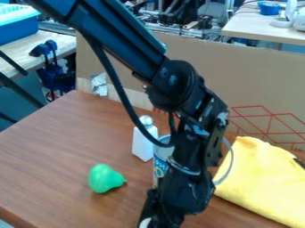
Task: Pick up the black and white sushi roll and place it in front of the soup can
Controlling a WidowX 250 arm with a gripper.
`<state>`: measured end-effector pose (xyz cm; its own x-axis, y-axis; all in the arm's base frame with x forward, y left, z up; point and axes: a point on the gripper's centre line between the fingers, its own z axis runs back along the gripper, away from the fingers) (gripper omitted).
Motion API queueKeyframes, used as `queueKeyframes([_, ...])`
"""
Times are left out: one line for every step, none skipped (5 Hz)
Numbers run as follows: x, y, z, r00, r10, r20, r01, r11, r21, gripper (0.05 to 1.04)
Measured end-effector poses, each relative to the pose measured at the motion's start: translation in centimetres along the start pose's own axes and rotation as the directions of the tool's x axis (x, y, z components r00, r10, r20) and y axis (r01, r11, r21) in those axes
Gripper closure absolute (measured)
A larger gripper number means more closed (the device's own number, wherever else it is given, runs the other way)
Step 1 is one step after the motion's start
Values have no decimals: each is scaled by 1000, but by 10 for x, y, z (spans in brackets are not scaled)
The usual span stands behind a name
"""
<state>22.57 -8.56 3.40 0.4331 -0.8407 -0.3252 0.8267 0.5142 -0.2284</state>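
Fingers of the black gripper [159, 218] low in the view; spread or closed, I cannot tell

Black joints of the robot arm [179, 84] slant down from the upper left to the gripper, at the bottom edge; a small whitish patch [145, 222] shows at its lower left, too little to name; whether it is held is unclear. Just above the gripper in the view, partly hidden by the arm, stands a blue-and-white can [159, 167]; close to its left is an upright white bottle [143, 146], with the arm's black cable [117, 87] looping across the view of it. Left of the can and nearer the camera, a green pear [104, 179] lies on the brown wooden table [53, 147], its narrow end pointing right; on the arm's other side rests a yellow cloth [259, 178]; behind stands a cardboard panel [238, 80] bearing red lines.
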Motion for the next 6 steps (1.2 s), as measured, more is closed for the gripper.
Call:
queueKeyframes([15,-1,-4,997,-67,-29,69,995,76,489])
queueKeyframes([17,-1,-4,998,-50,-23,52,994,91,439])
queueKeyframes([17,-1,-4,999,-42,-14,44,995,85,216])
queueKeyframes([12,-4,4,1000,7,8,-7,996,91,80])
queueKeyframes([-2,-18,48,993,62,99,-79,982,172,80])
queueKeyframes([-20,-38,78,980,149,132,-177,954,243,82])
